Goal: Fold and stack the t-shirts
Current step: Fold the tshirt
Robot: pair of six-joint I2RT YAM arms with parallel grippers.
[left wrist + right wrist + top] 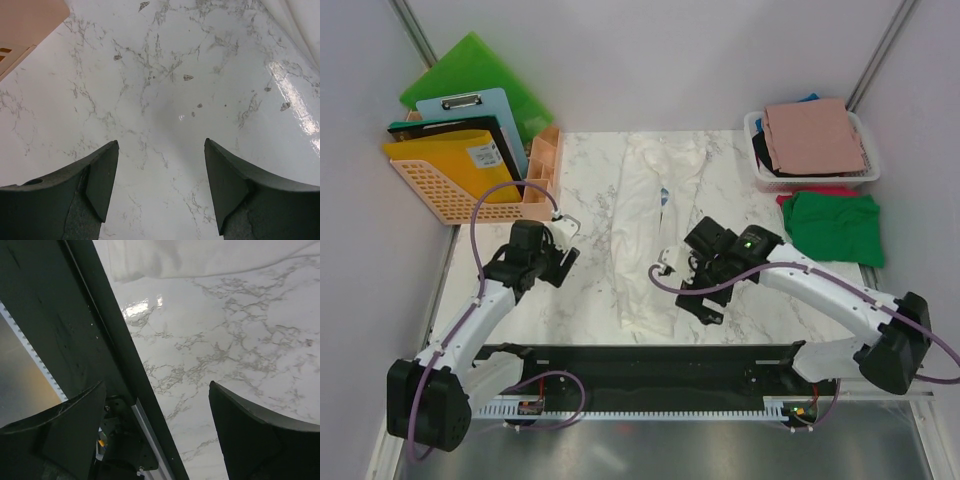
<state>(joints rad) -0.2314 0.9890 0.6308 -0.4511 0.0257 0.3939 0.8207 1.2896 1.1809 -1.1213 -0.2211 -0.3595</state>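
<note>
Top external: orange rack (435, 190) (folders (470, 70) inside) left of cream t-shirt (645, 240).

2 slim white-shelled robot arms, the left arm (480, 310) and the right arm (830, 290), carry black joint housings and bulky black bases. A thin purple cable (510, 184) loops along each. A small green light (748, 241) glows on the right wrist. The jaws are matte black, wedge-shaped, with a faintly rough finish.

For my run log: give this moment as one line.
left gripper: open, over white marble table | right gripper: open, empty | cream-white cloth t-shirt: folded lengthwise, mid-table, ungripped
</note>
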